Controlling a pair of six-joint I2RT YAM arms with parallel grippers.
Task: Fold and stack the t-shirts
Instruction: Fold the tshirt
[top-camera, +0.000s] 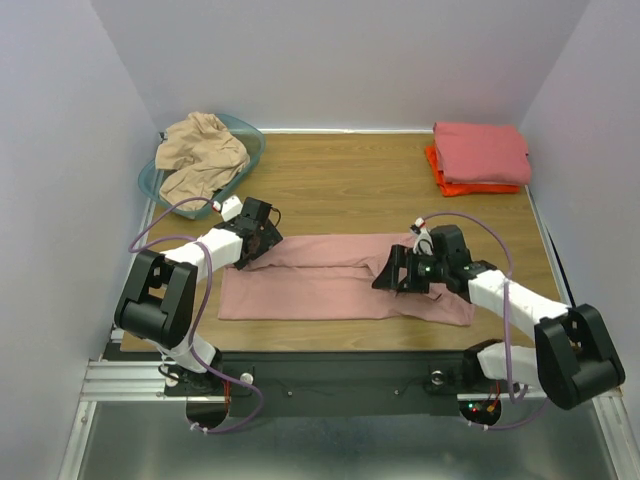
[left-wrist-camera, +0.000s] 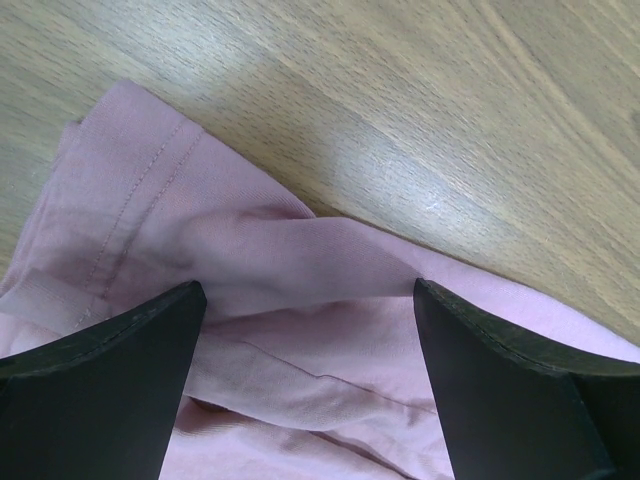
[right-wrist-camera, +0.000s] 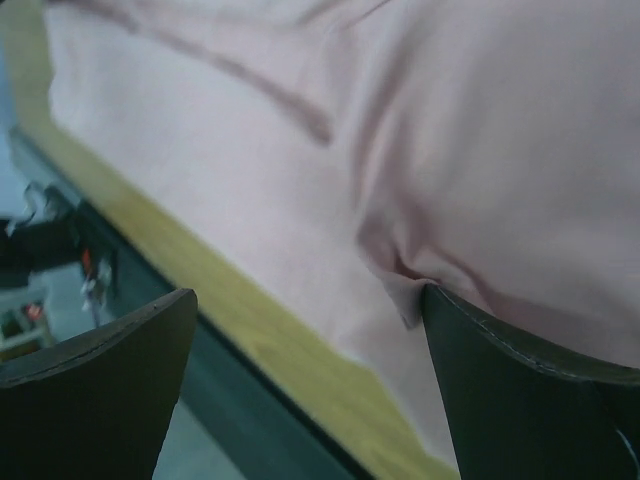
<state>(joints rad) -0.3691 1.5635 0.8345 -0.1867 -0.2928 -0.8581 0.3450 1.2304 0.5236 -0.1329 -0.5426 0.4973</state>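
The dusty pink t-shirt (top-camera: 330, 282) lies as a long folded band across the front of the table. My left gripper (top-camera: 262, 243) is open over its upper left corner. In the left wrist view (left-wrist-camera: 307, 290) a raised fold of the pink cloth (left-wrist-camera: 300, 250) lies between the wide-apart fingers. My right gripper (top-camera: 388, 274) is open over the shirt's right part. In the right wrist view (right-wrist-camera: 309, 295) a pinch of pink cloth (right-wrist-camera: 480, 180) rests against the right finger. The coral pink t-shirt (top-camera: 482, 150) lies folded on the orange t-shirt (top-camera: 450, 186) at the back right. The tan-beige t-shirt (top-camera: 200, 152) is crumpled in the basket.
The teal plastic basket (top-camera: 250, 135) stands at the back left corner. The table's front edge (right-wrist-camera: 250, 330) runs just below the pink shirt, with the dark rail beyond it. Grey walls close in the table on three sides.
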